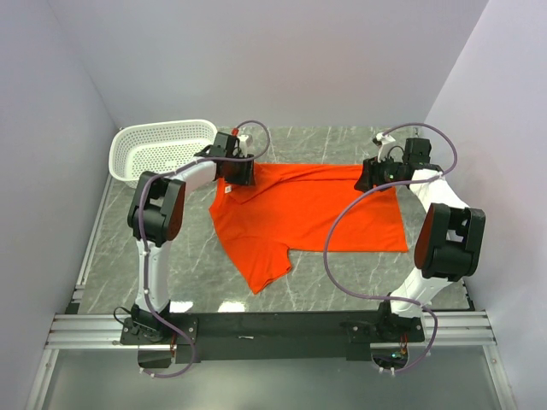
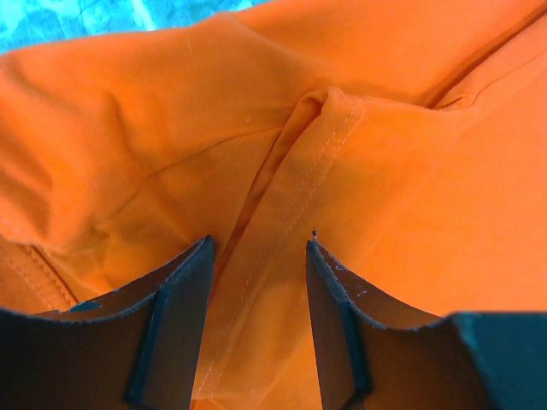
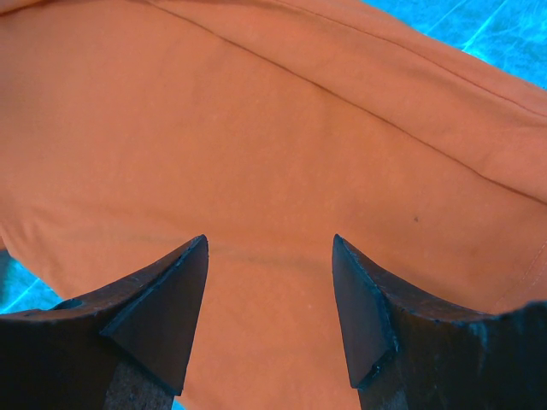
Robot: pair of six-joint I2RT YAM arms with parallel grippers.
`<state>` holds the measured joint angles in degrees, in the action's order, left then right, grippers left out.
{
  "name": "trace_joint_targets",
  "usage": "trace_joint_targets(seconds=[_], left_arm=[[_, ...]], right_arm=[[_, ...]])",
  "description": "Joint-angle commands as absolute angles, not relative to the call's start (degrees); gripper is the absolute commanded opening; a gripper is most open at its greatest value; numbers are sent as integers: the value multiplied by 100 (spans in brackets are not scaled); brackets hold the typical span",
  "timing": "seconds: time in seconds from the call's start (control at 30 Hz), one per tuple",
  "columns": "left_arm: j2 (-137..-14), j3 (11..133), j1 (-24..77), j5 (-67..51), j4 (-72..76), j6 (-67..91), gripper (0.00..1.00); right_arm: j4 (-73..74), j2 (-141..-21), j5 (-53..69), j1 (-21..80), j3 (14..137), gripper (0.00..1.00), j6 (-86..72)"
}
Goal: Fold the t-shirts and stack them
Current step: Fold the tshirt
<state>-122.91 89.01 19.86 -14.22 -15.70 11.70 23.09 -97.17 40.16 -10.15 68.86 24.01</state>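
Observation:
The orange-red t-shirt (image 1: 308,213) lies spread on the marble table, one sleeve pointing to the near left. My left gripper (image 1: 238,175) is low over the shirt's far left corner. In the left wrist view its jaws (image 2: 260,242) stand apart, with a stitched hem (image 2: 299,184) running between them and cloth bunched on the left side. My right gripper (image 1: 373,178) is at the far right edge of the shirt. In the right wrist view it (image 3: 270,239) is open over smooth flat cloth (image 3: 256,128), with nothing pinched.
A white perforated basket (image 1: 162,145) stands at the far left corner of the table. White walls close in the left, back and right sides. Bare marble table (image 1: 342,282) shows in front of the shirt.

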Motion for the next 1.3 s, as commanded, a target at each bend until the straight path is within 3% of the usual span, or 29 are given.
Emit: trace_joint_targets(seconds=[0.0,0.93,1.27], left_arm=[[-12428,9176,2013,-1520,-1740,976,53],[-11698,8516,2127,-1231,-1634,650,46],[-11566,8473,2250,-861,-1652,536,23]], right_arm=[[2224,-9527,4105,-1037,6820,67,2364],[2197,-9536,4192,-1125,6829,67,2276],[2206,-9554,4236,-1160,6838,67,2250]])
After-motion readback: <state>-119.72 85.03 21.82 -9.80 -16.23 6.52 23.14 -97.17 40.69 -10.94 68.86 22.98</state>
